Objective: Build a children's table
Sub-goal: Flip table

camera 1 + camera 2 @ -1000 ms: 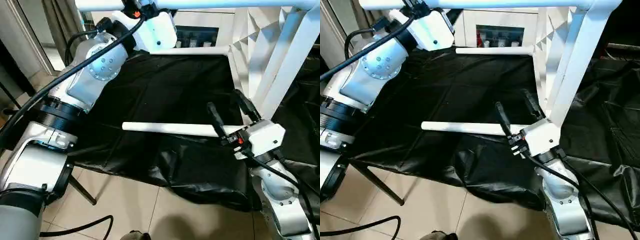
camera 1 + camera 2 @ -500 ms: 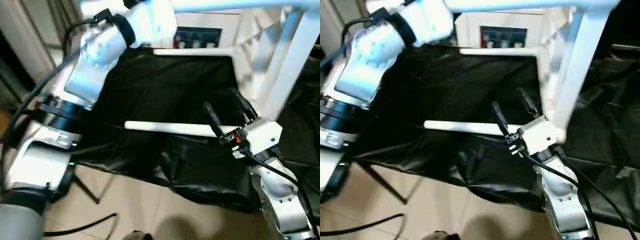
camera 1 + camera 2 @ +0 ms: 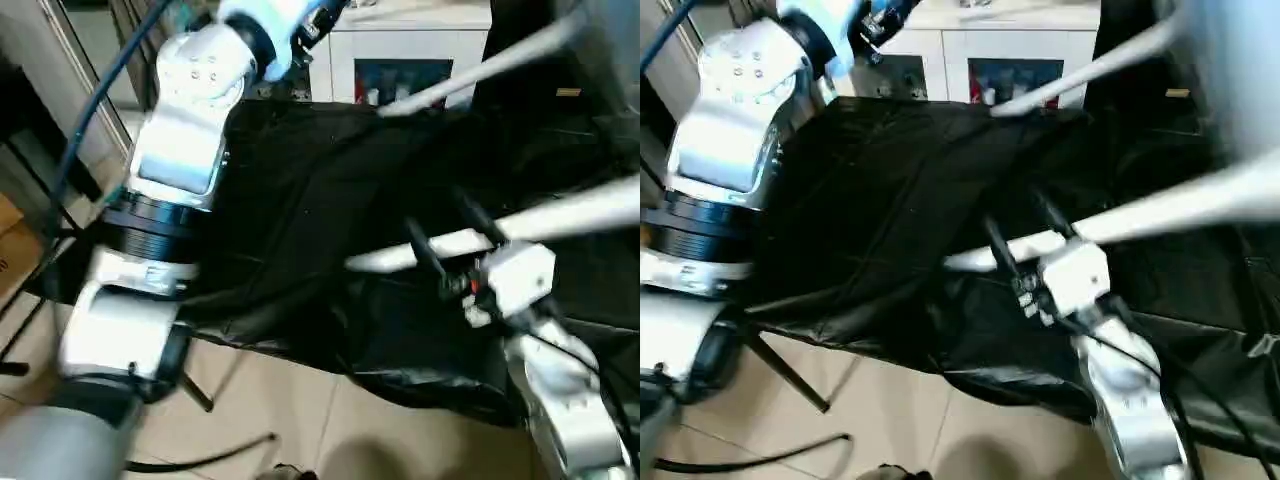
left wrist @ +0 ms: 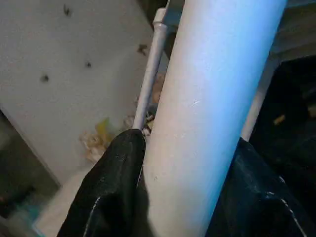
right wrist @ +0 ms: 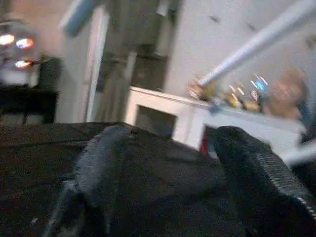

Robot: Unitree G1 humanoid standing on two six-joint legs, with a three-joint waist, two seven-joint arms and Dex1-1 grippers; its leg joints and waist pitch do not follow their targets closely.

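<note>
Left eye view: left arm (image 4: 185, 197) at upper left, its gripper out of frame, closed on a white table leg (image 4: 212, 98), its fingers (image 4: 116, 187) pressing either side. Black cloth (image 3: 300, 200) across centre. Right gripper (image 3: 448, 240) at centre right, jaws apart, holding nothing; another white leg (image 3: 560, 215) passes behind its fingers.

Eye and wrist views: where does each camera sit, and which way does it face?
Eye views: head, facing forward and down at the black cloth; left arm, right gripper show.
Left wrist view: on that wrist, along the left gripper shut on a white leg.
Right wrist view: on that wrist, over open fingers toward the white cabinet.
Shared: eye views show the cabinet too.
</note>
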